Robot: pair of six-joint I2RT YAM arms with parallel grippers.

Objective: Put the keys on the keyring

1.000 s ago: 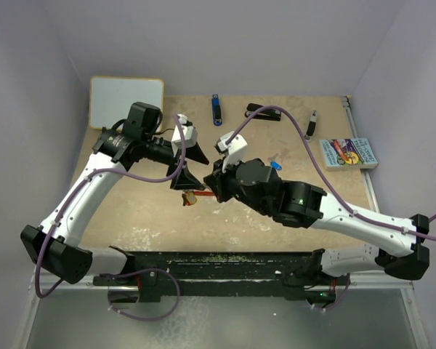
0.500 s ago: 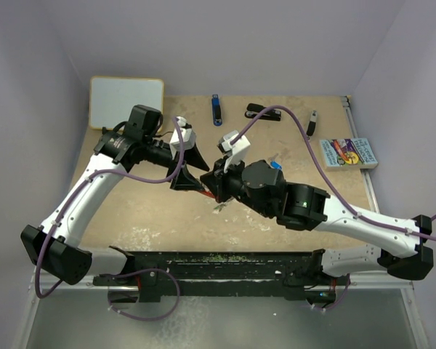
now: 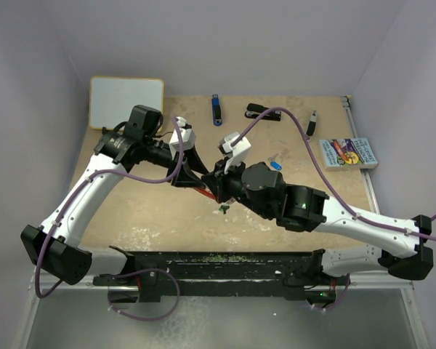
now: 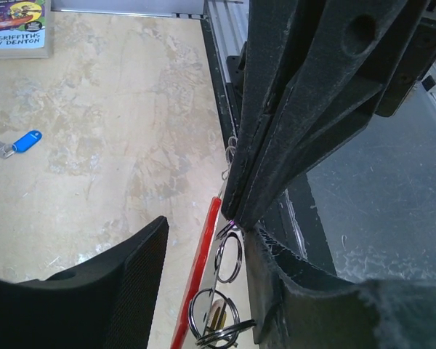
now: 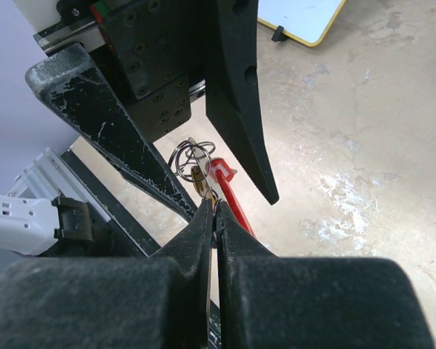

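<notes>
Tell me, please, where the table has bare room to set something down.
The table is bare near-left, between left arm and front rail, and near-right, between book and right arm. Crowded mid-table: left claw, right claw, keyring.

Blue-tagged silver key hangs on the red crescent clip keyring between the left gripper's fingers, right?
No: the blue-tagged silver key lies loose on the table, apart from the red keyring between the left gripper's fingers. Left wrist view shows it.

— What lies on your desk (image 3: 131, 211)?
— Your far left corner holds a whiteboard (image 3: 126, 100). Along the far edge you have a blue stick (image 3: 216, 111) and a black stapler (image 3: 264, 112). There is a book (image 3: 348, 153) at the right and a blue-tagged key (image 3: 275, 164) near the middle.
</notes>
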